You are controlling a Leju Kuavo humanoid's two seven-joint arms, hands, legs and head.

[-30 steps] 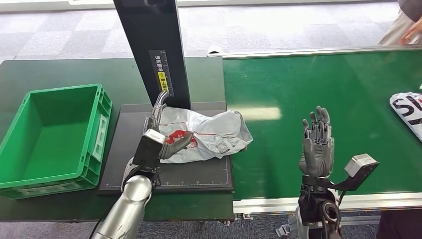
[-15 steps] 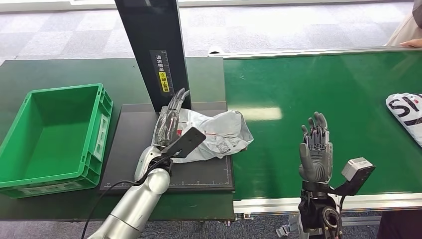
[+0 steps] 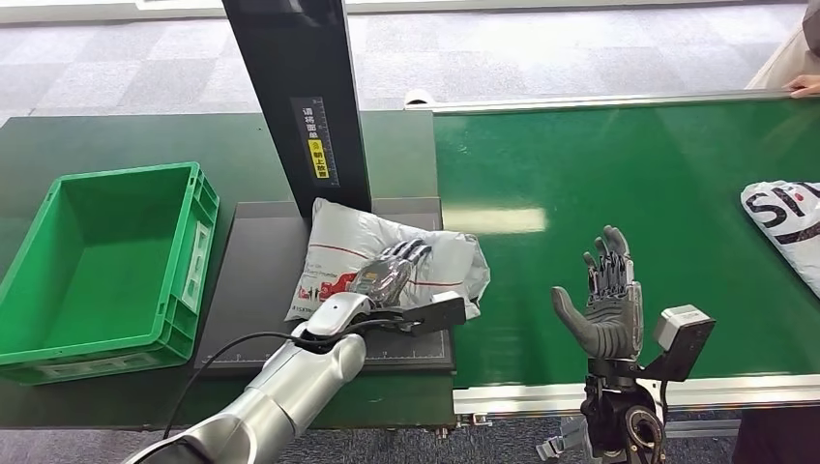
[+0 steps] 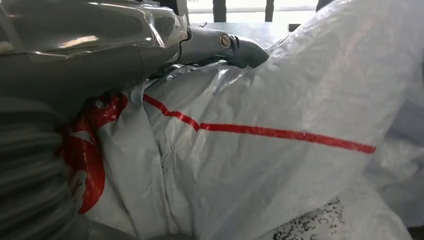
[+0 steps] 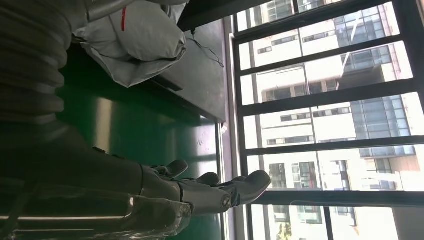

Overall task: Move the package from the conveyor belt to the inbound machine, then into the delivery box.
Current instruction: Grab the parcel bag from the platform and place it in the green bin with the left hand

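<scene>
— Head view, count? 
— Two packages: grey package (image 3: 425,253) lying on black platform (image 3: 253,280) under left hand (image 3: 385,275), grip impossible to tell; second package (image 3: 785,220) cut off on conveyor belt (image 3: 619,164). One green box (image 3: 106,261).
— Wrist views? 
— Fingers partly hidden; right hand (image 3: 607,302) hovering spread, holding nothing.

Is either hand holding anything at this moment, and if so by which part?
The left hand rests on top of the grey package on the black platform; a closed grip cannot be told. The right hand is open, holding nothing.
</scene>
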